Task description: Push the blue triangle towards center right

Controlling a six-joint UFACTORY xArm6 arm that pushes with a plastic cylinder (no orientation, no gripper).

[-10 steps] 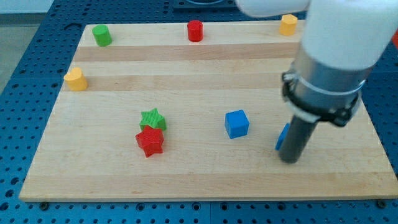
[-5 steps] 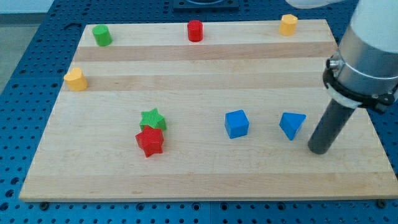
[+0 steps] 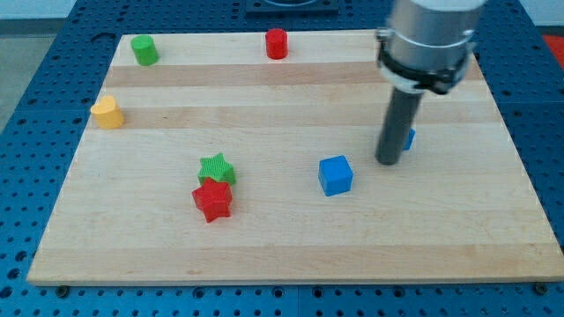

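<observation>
The blue triangle (image 3: 409, 138) is mostly hidden behind my rod; only a small blue sliver shows at the rod's right side, right of the board's middle. My tip (image 3: 388, 161) rests on the board, touching or just in front of that block. A blue cube (image 3: 336, 174) sits to the lower left of the tip, apart from it.
A green star (image 3: 216, 167) sits against a red star (image 3: 212, 200) at lower left. A yellow block (image 3: 107, 113) is at the left edge. A green cylinder (image 3: 144, 49) and a red cylinder (image 3: 277, 42) stand along the top of the wooden board (image 3: 282, 246).
My tip swung from the right of the blue triangle up and to the view's left. The triangle has shifted upward and now sits behind the rod. The yellow block at top right is now hidden.
</observation>
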